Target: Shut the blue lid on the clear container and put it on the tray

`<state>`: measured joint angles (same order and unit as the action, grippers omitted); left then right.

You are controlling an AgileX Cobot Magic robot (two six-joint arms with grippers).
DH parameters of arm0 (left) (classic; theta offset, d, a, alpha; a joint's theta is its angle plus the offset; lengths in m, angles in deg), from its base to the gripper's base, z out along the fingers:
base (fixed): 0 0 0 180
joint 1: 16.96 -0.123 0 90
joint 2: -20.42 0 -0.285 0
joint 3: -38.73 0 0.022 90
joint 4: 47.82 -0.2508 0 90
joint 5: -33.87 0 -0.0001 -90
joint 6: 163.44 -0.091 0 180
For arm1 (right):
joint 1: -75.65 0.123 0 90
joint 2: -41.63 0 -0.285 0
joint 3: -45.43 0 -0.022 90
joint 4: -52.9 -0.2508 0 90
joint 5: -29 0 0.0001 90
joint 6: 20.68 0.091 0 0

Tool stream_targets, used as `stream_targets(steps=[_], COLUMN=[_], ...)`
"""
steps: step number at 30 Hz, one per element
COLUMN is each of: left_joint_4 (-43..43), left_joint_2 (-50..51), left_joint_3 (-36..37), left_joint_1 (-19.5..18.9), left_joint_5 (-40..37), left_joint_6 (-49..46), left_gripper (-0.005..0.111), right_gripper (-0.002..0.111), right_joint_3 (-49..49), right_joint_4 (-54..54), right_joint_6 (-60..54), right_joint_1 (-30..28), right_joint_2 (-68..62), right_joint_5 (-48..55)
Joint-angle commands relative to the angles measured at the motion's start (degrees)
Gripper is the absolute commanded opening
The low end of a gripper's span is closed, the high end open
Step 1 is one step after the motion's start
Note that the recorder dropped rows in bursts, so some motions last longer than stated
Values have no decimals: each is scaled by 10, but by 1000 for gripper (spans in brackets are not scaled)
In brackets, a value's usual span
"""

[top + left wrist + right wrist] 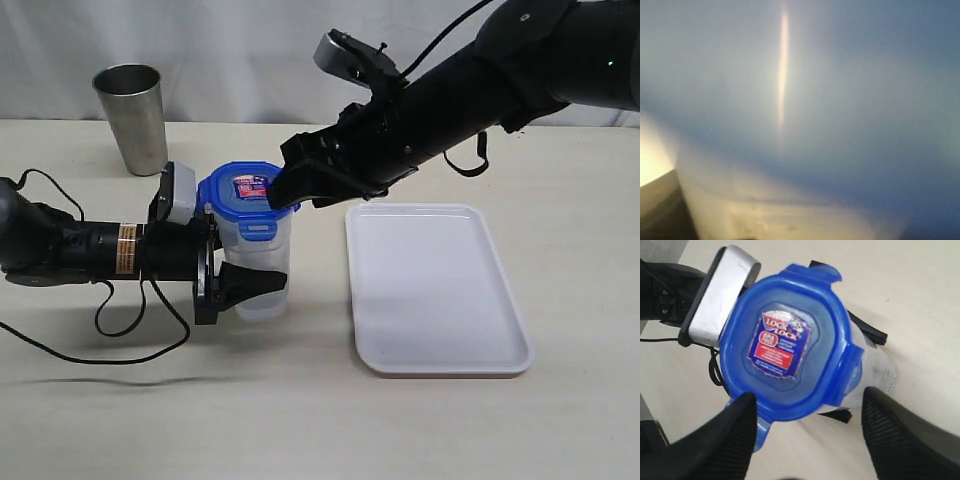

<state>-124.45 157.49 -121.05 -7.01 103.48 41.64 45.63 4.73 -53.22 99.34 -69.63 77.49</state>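
Blue lid (243, 189) sitting atop clear container (275, 252), standing on table (300, 410) just beside tray (432, 290). Left gripper (258, 285) clamping the container's body. Right gripper (809, 405) hovering spread over the lid.

The exterior view is softly lit; faint shadows are cast on the surface (300, 420) under the left pincer (262, 280) and its cable (120, 345). The left wrist view is blurred into blue-white haze, crossed by one bright streak of glare. In the right wrist view the lid (785, 340) is rendered sharp, the fingers (900, 440) of the right pincer (807, 437) soft.
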Motion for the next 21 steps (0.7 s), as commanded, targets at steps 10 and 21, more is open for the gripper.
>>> stream_targets(steps=[10, 21], left_joint_4=[19, 19], left_joint_2=[-2, -2], left_joint_3=[2, 2], left_joint_1=[1, 1], left_joint_5=[4, 4], left_joint_6=[3, 3], left_gripper=[0, 0], right_gripper=[41, 41], right_joint_3=[46, 44], right_joint_4=[306, 499], right_joint_6=[-154, -88], right_joint_1=[135, 211], right_joint_2=[69, 25], right_joint_5=[-26, -80])
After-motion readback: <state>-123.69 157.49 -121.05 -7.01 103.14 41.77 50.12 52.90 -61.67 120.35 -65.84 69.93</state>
